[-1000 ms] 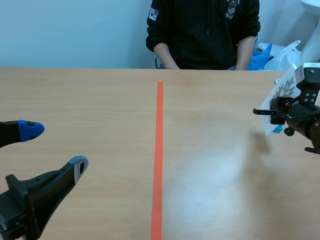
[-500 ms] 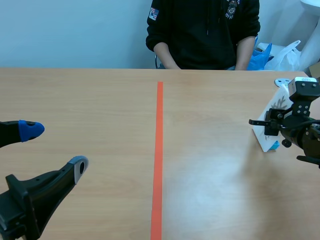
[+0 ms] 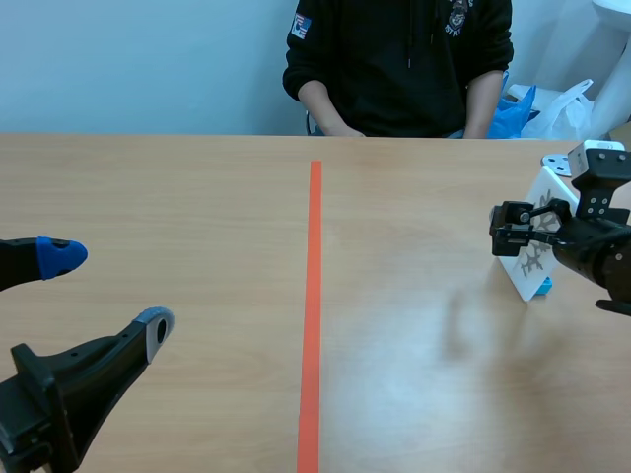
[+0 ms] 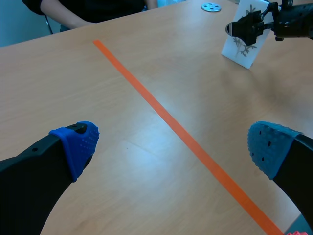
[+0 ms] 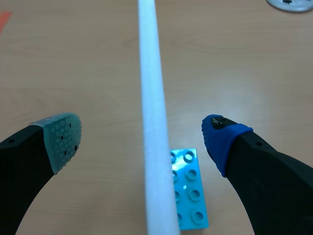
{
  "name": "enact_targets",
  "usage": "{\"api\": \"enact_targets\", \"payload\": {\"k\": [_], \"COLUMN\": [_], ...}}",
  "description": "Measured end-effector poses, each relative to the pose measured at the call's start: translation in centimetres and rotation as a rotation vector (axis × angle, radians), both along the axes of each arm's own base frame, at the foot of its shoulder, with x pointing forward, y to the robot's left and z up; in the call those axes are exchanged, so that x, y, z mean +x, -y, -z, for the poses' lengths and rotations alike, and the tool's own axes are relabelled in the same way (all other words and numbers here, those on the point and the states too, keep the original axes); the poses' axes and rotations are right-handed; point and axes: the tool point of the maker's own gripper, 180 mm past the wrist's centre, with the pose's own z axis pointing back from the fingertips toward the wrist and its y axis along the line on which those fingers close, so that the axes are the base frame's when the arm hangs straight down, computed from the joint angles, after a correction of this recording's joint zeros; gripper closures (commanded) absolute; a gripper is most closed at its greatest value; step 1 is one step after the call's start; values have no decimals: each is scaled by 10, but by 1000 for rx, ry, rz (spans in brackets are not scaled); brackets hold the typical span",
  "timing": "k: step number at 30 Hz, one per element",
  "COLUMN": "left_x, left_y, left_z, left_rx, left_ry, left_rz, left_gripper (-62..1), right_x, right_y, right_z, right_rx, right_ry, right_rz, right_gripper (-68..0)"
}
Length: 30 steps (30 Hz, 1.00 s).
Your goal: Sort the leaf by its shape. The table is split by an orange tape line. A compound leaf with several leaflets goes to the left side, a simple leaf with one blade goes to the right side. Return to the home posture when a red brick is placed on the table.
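A white leaf card [image 3: 535,251] stands on edge in a small blue brick [image 5: 188,188] on the right side of the orange tape line [image 3: 313,296], well away from the line and near the counter's [image 3: 177,197] right edge. The card's face carries a dark, branching leaf figure, clearest in the left wrist view. The right hand [image 5: 141,137] straddles the card with its fingers released: the grey-green pad [image 5: 61,139] sits on one side and the blue pad [image 5: 220,134] on the other, and bare counter shows between each pad and the card's thin edge, so nothing is gripped. A round metal disc [image 4: 211,7] lies on the counter just beyond the card. On the other side of the line, the left hand [image 4: 172,146] hangs low over the near part of the counter, its fingers spread wide and holding nothing. A person in a black hooded top [image 3: 399,59] sits across the counter, forearms at its far edge. A white plastic bag [image 3: 562,108] and something blue lie behind the counter's far right corner.
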Motion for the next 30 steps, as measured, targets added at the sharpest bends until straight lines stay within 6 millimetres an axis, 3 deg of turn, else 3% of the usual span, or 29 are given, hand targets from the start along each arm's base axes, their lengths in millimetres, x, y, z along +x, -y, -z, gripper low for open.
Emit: {"api": "enact_targets", "payload": {"k": [9,15,18,23,28,30], "left_x": [0,0,0,0,0,0], "left_y": [0,0,0,0,0,0], "left_z": [0,0,0,0,0,0], "left_rx": [0,0,0,0,0,0], "left_ry": [0,0,0,0,0,0], "left_rz": [0,0,0,0,0,0], "left_gripper": [-623,-623,-623,-623,-623,-623], "right_x": [-4,-21,-32,-56,-88,-101], "right_y": [18,3,0,12,1,-7], "right_z": [-50,-76,-98,-136,-148,-151], "right_rx": [-37,-101,-107,-94,-115,-136], "right_ry": [79,108,144,210,202,195], "right_rz": [-57,-145,-154,-123,-195,-240], "right_gripper": [-596,-595,-595,-595,-596,-639]}}
